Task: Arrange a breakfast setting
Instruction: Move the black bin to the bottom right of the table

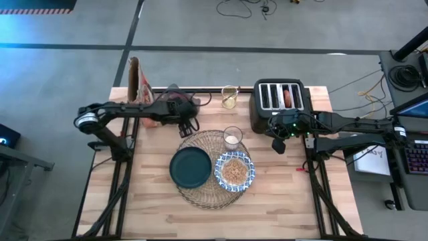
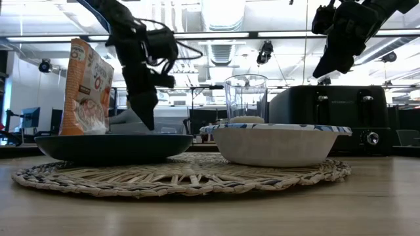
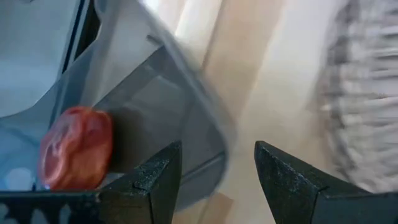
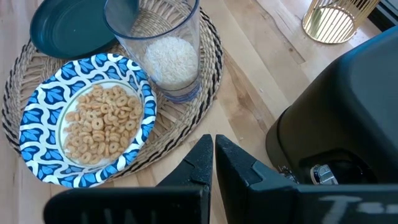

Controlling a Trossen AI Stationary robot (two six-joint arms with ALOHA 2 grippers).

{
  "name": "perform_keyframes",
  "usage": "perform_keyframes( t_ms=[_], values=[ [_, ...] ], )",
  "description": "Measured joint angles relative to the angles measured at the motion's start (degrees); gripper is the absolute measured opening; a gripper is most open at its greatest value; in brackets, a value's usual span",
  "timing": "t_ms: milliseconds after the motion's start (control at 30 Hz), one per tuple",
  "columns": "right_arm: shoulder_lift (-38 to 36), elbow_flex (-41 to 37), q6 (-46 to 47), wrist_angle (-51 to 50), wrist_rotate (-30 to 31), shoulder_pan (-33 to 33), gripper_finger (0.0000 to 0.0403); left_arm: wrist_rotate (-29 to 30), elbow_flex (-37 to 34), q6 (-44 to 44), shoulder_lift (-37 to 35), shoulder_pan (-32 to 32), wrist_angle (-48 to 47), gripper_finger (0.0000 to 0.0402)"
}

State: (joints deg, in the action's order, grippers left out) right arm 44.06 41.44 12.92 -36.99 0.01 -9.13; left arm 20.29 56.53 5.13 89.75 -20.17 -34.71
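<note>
A round woven placemat (image 1: 210, 191) lies mid-table. On it rest a dark teal plate (image 1: 190, 167), a blue-and-white bowl (image 4: 87, 121) of cereal rings and a clear glass (image 4: 165, 56) with white contents. My left gripper (image 3: 217, 155) is open and hangs above the table just off the placemat's far left rim. One of its fingers stands over the corner of a clear container (image 3: 155, 106) that holds a red thing (image 3: 78, 146). My right gripper (image 4: 213, 146) is shut on nothing and hangs in the air between the placemat and the black toaster (image 1: 277, 100).
The toaster stands at the far right of the table. A gold wire holder (image 1: 229, 97) stands at the far middle and a cereal box (image 1: 139, 80) at the far left. Bare wood (image 1: 221, 221) shows along the near edge.
</note>
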Motion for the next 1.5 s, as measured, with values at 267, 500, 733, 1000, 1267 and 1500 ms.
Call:
perform_keyframes(
  t_ms=[267,500,733,1000,1267,1500],
  values=[
    [-0.01,0.01,0.01,-0.02,-0.02,0.0,0.0009,-0.31,0.0,0.37,3.98,-0.79,1.89,0.0138],
    [-0.01,0.01,0.01,-0.02,0.0,0.01,0.0009,-0.52,0.0,-0.05,5.19,-0.83,1.76,0.0045],
    [0.0,-0.01,0.0,0.0,0.0,0.0,0.0009,-3.07,-0.02,-1.34,4.31,-0.89,2.4,0.0005],
    [0.0,0.01,0.01,-0.02,0.0,0.01,0.0009,-8.15,1.3,-1.37,1.67,-0.11,0.26,0.0001],
    [-0.01,0.01,0.0,0.0,-0.01,0.0,0.0009,-12.48,7.43,-1.2,-0.99,4.54,-9.58,0.0],
    [0.0,0.01,0.01,-0.02,-0.02,-0.01,0.0009,-12.46,16.87,-6.41,-1.08,13.18,-20.85,0.0]
  ],
)
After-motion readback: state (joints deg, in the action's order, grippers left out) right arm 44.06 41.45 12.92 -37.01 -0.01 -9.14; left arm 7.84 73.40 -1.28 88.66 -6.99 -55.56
